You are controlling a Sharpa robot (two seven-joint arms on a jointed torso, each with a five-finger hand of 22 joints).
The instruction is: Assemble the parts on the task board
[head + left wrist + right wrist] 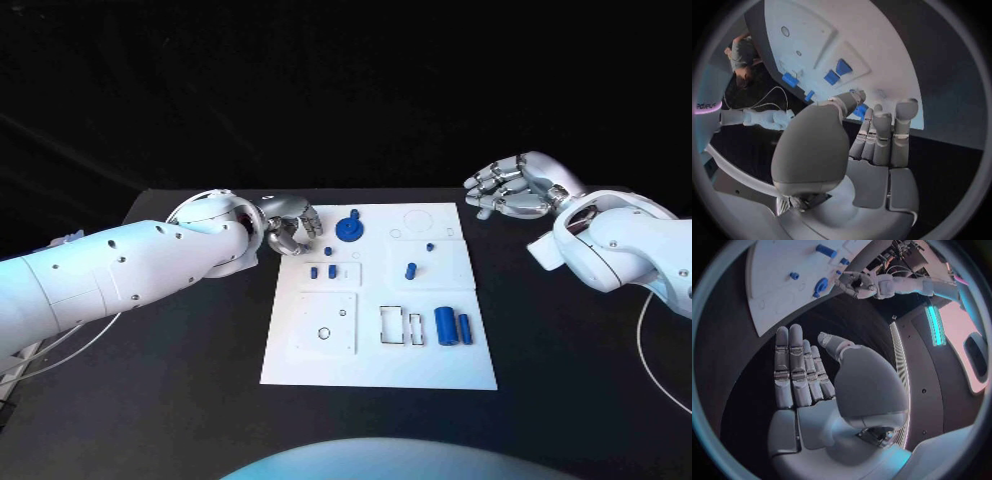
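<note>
Black counter (173,400) under everything, matte, dark backdrop behind far edge. Thin white cable (656,365) curving over counter at right side, near front. More thin cable (43,352) w/ a white bracket-like bit at left edge; can't tell what it's attached to. In right wrist view: teal light strip (933,325) on a dark panel, pale rounded panel (973,352) w/ dark oval just beside it. Rest clear enough to ID: white board w/ blue parts, left arm, right hand's own fingers.

A black table (577,350) is filling the lower frame; darkness is lying behind, possibly a dark curtain.
</note>
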